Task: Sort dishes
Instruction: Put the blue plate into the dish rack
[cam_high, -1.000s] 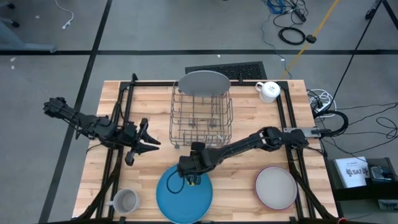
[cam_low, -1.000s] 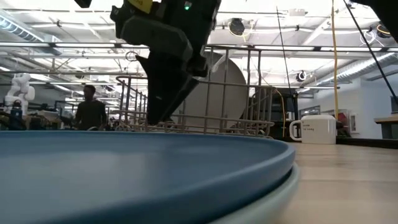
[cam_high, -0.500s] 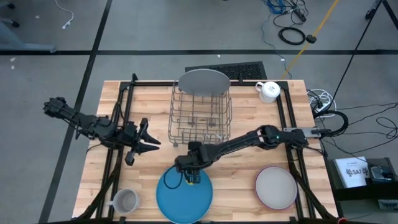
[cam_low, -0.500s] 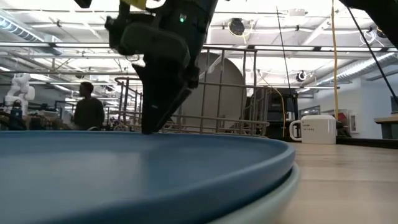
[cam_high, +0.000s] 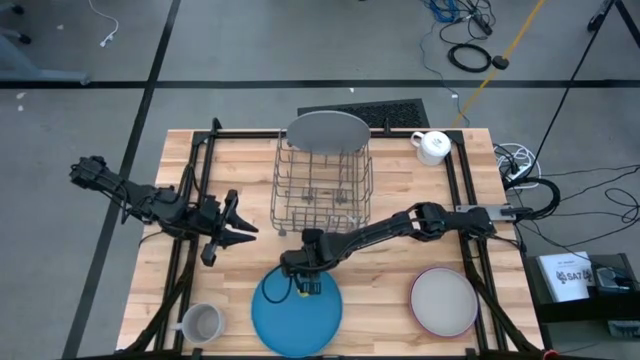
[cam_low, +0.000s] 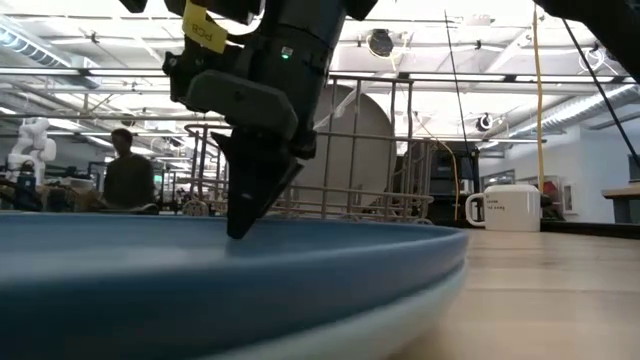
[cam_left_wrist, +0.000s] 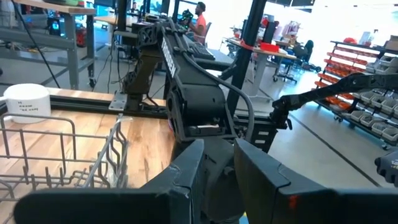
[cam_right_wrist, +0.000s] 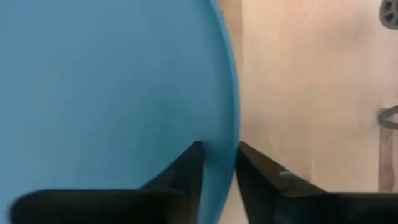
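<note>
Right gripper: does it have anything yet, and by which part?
The right gripper straddles the rim of the dark blue plate, one finger on each side. It has not clamped yet; it is still closing. The left gripper waits open, empty.

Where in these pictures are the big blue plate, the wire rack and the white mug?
blue plate (cam_high: 300, 318): high view, bare middle of its face.
wire rack (cam_high: 322, 188): high view, its basket wires.
white mug (cam_low: 510, 207): low view, middle of its side.

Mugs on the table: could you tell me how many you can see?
2. A white mug stands at the far right corner, right of the wire rack; a grey mug sits at the near left corner. None seems hidden.
</note>
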